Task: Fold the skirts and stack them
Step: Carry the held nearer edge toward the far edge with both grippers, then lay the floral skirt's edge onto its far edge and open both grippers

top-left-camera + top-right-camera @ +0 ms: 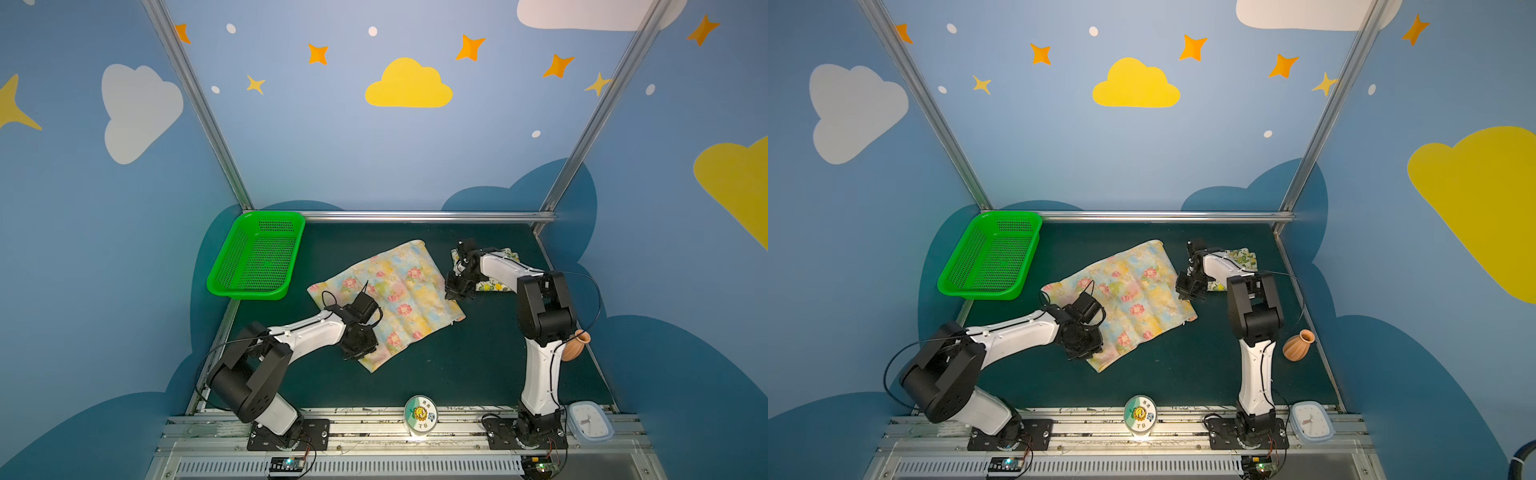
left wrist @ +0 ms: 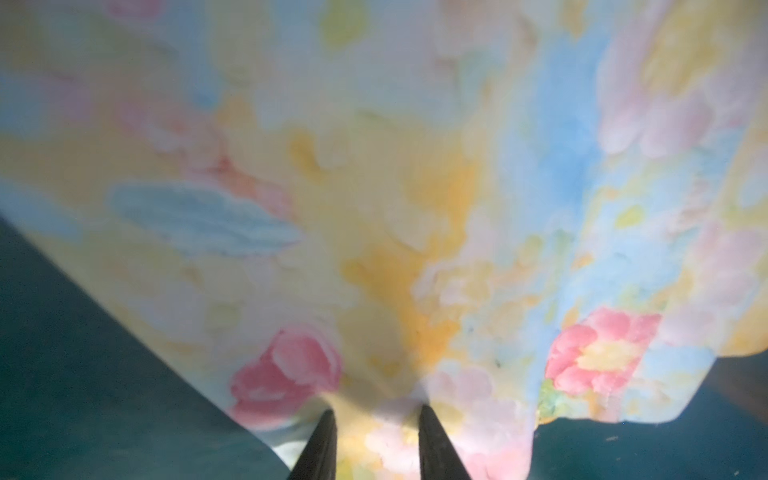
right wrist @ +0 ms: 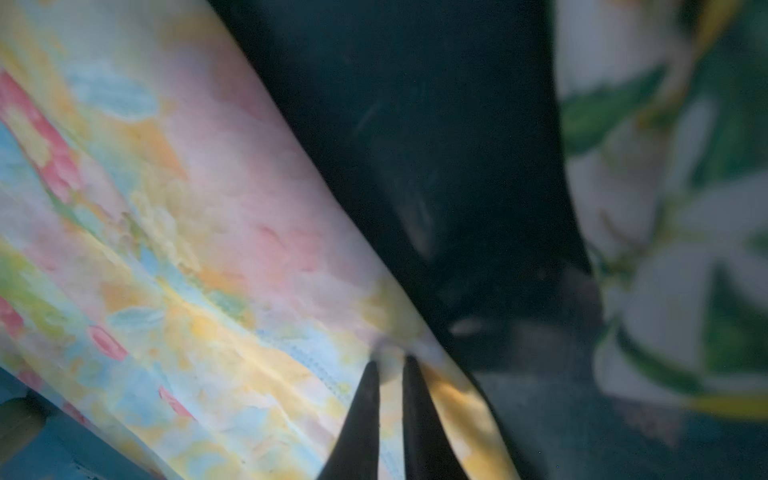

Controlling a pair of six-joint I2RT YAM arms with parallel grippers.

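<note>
The pale yellow skirt with pink flowers (image 1: 399, 291) (image 1: 1133, 291) lies spread flat in the middle of the dark green table. My left gripper (image 1: 357, 353) (image 2: 376, 413) sits at its near left edge, with the fingers part open over the cloth (image 2: 374, 187) and nothing pinched between them. At the skirt's right edge my right gripper (image 1: 457, 295) (image 3: 390, 361) is shut on the hem (image 3: 166, 249), its fingers almost together. The cream skirt with lemons (image 1: 496, 286) (image 1: 1244, 255) (image 3: 665, 249) lies folded at the back right, partly hidden under the right arm.
An empty green mesh basket (image 1: 249, 293) stands at the back left. A terracotta vase (image 1: 1298, 345) stands by the right edge behind the right arm. A round tin (image 1: 420, 415) and a small clock (image 1: 590, 420) sit on the front rail.
</note>
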